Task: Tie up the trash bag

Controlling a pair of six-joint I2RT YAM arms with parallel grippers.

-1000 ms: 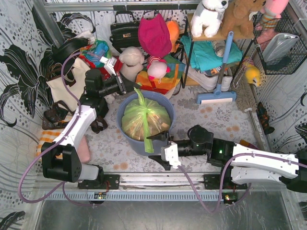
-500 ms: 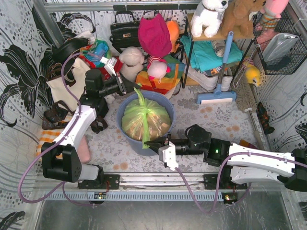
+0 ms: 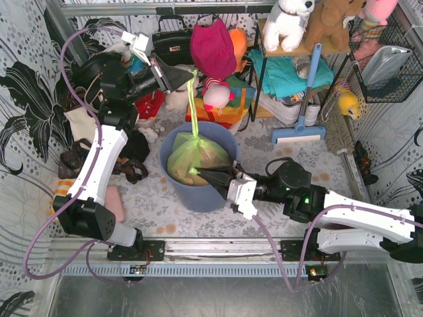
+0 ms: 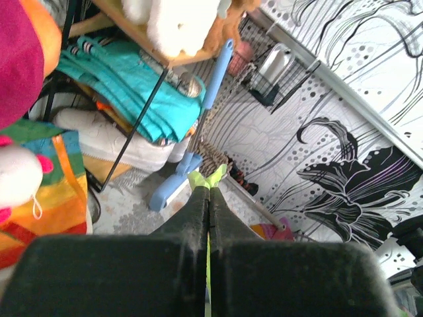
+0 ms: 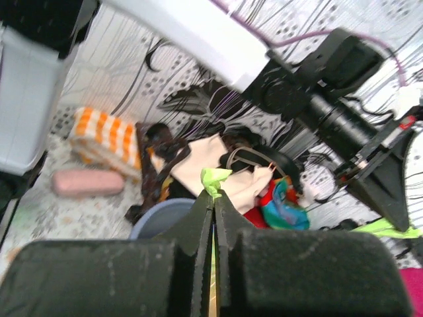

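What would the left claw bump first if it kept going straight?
Likely the broom, just past the tips of the left gripper in its wrist view; depth is unclear; the shelf leg might come first.

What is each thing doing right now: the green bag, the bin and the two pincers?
Lime-green translucent plastic trash bag: sitting in the bin, one strip stretched upward, no knot visible.
Blue-grey round plastic bin: upright, holding the bag.
Left pincer: shut on the bag's raised strip.
Right pincer: shut on another bit of the bag.
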